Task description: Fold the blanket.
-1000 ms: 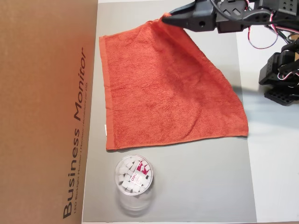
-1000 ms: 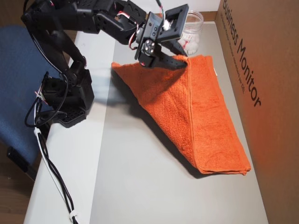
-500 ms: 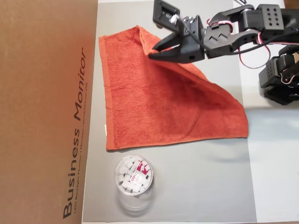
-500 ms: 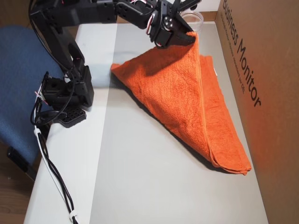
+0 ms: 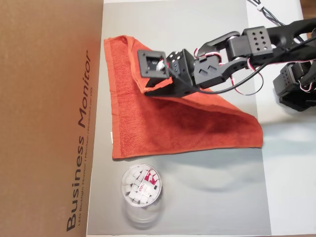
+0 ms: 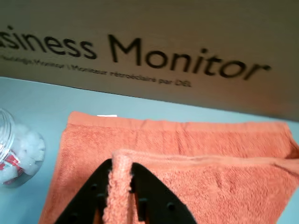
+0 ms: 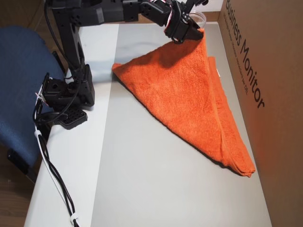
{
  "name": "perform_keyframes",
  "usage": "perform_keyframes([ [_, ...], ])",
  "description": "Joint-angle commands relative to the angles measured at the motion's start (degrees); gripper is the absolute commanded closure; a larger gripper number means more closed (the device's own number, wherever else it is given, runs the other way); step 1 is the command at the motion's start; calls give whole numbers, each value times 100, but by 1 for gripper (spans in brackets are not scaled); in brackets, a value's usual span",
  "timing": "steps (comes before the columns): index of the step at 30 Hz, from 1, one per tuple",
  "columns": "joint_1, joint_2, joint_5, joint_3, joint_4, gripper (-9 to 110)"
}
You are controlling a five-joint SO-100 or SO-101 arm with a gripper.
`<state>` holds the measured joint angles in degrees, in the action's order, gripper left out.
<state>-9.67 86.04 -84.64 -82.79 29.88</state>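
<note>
Orange-red terry cloth blanket [image 5: 197, 121] is lying beside the brown cardboard box [image 5: 49, 118], one corner hanging pinched in the black two-finger gripper [image 6: 120, 171], seemingly for folding toward the box-side hem.

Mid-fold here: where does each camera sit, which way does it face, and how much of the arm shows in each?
An overhead view: above the mat, looking straight down; blanket, jar, arm and base.
Another overhead view: high off the table's end, looking slantwise along the box; the whole arm, gripper.
Wrist view: on the gripper, facing the box; only the black fingers show.
All three share blanket, box and jar.
</note>
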Motion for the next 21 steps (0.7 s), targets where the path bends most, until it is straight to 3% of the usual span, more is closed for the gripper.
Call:
perform_keyframes([
  [1, -176, -202, 299, 703, -105, 102],
  [6, -404, -782, 659, 1301, -149, 102],
  [13, -545, -1547, 1239, 1459, -1521, 102],
  [21, -606, -2259, 1345, 1459, -2013, 102],
])
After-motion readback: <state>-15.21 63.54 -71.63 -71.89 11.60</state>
